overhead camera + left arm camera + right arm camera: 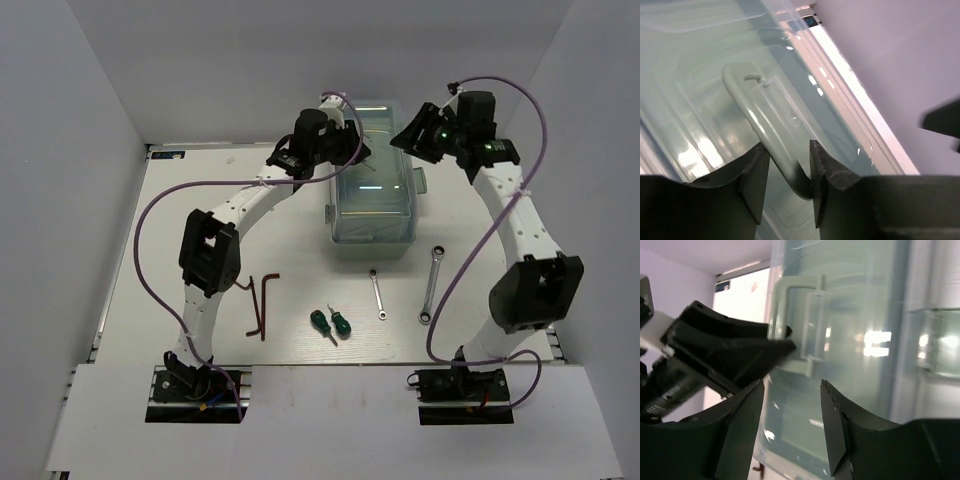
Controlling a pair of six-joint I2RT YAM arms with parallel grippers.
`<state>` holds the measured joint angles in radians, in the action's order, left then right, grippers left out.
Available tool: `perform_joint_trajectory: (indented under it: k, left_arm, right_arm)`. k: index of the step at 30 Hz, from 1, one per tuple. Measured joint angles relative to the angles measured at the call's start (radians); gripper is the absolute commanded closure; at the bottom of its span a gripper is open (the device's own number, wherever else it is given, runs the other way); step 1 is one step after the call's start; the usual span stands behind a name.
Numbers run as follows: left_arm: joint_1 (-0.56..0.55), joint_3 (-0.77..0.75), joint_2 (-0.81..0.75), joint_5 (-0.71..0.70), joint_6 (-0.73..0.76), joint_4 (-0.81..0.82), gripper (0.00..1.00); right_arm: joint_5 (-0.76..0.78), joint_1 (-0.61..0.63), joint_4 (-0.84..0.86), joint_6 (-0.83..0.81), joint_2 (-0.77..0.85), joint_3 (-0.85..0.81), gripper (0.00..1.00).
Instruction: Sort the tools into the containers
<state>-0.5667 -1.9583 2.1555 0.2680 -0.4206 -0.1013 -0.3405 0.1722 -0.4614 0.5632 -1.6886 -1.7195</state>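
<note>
The toolbox (372, 200) stands closed at the back middle, its mint-green compartments under the translucent lid (865, 340). My left gripper (355, 152) (786, 150) is over the lid, and its fingers are closing around the pale handle (760, 115). My right gripper (412, 135) (792, 385) is open and empty beside the box's far right, facing the lid. Two dark hex keys (265, 305), two green-handled screwdrivers (331, 324), a short wrench (377, 293) and a longer wrench (432, 285) lie on the table in front of the box.
The left gripper's fingers (740, 350) show in the right wrist view, close to my right jaws and at the handle (795, 325). White walls enclose the table on three sides. A latch (421, 180) sticks out on the box's right side.
</note>
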Motion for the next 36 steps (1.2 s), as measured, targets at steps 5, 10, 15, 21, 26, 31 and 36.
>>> perform_joint_trajectory:
  k: [5,10,15,21,26,31,36]
  left_arm:
    - [-0.014,-0.126,0.062,-0.064,-0.044,-0.094,0.82]
    - [-0.022,-0.183,0.095,-0.095,-0.072,-0.117,1.0]
    - [-0.026,-0.186,0.094,-0.103,-0.087,-0.115,1.0]
    - [-0.028,-0.182,0.084,-0.122,-0.104,-0.108,1.0]
    - [-0.032,-0.176,0.063,-0.143,-0.103,-0.125,1.0]
    - [-0.032,-0.174,0.039,-0.154,-0.098,-0.158,1.0]
    - [-0.025,-0.174,0.018,-0.155,-0.095,-0.166,1.0]
  right_arm:
    - [0.051,-0.049,0.014,-0.055,0.111,0.127,0.4]
    - [0.068,-0.091,0.016,-0.095,0.129,0.248,0.34]
    - [0.067,-0.129,0.015,-0.123,0.129,0.343,0.28]
    - [0.053,-0.182,0.06,-0.135,0.154,0.412,0.28]
    - [0.053,-0.236,0.055,-0.135,0.136,0.469,0.31]
    - [0.017,-0.258,0.077,-0.127,0.119,0.475,0.53]
    - [-0.097,-0.274,0.144,-0.114,0.064,0.475,0.59]
